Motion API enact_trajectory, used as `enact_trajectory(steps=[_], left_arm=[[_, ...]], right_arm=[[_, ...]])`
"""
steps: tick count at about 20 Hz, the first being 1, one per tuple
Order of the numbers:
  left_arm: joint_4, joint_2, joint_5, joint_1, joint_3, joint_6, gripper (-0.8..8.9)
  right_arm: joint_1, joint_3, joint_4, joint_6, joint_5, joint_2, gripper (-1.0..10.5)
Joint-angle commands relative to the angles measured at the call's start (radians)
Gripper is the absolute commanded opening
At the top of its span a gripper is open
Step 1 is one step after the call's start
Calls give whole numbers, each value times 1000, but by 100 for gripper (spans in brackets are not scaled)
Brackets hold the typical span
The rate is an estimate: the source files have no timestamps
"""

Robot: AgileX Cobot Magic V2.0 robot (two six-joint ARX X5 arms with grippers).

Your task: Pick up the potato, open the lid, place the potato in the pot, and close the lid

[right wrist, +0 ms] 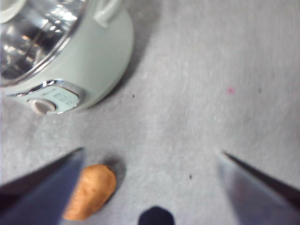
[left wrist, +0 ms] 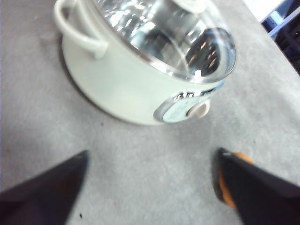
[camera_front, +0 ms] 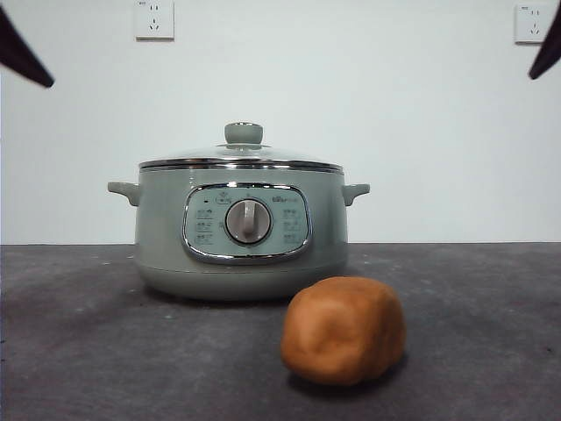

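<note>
The sage-green pot (camera_front: 241,228) stands mid-table with its glass lid (camera_front: 241,158) seated on top, green knob up. An orange-brown potato (camera_front: 344,331) lies on the table in front of the pot, slightly to its right. Both arms hang high, showing only as black tips at the top corners. My left gripper (left wrist: 152,161) is open above the table beside the pot (left wrist: 126,84), with the potato (left wrist: 225,185) partly hidden behind one jaw. My right gripper (right wrist: 150,159) is open too, above bare table, with the potato (right wrist: 91,190) by one jaw and the pot (right wrist: 89,61) beyond.
The dark grey table (camera_front: 88,351) runs back to a white wall with two power sockets (camera_front: 154,19). A dark structure (left wrist: 286,33) shows past the table's edge in the left wrist view.
</note>
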Motion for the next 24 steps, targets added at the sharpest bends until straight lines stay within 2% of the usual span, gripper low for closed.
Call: enact_trajectory(steps=[1,6,10,12,16,18,20,24], left_arm=[[2,10,9,1,3,-8,521],[-52,37,18,1,4,-23,521],[-123,66,21,-23,5,-21,521],[-126,75,20,-53,5,-21,521],[-119,77,16,-116,5,-21,521],[-121,77,16,-140,5,10,521],[-121,77,16,-158,5,29,521],[-122,78,16,-182,5,29,521]], right_arm=[[2,4,-23,81,-9,34,760],[9,5,-63,83,-101,101,760],[102,6,-82,186,-113,163,760],[200,7,-58,258,-111,207,760],[403,16,24,422,-62,323,759],[495,32,61,489,-32,390,760],[556,58,69,524,13,446,759],[625,109,66,542,62,534,756]])
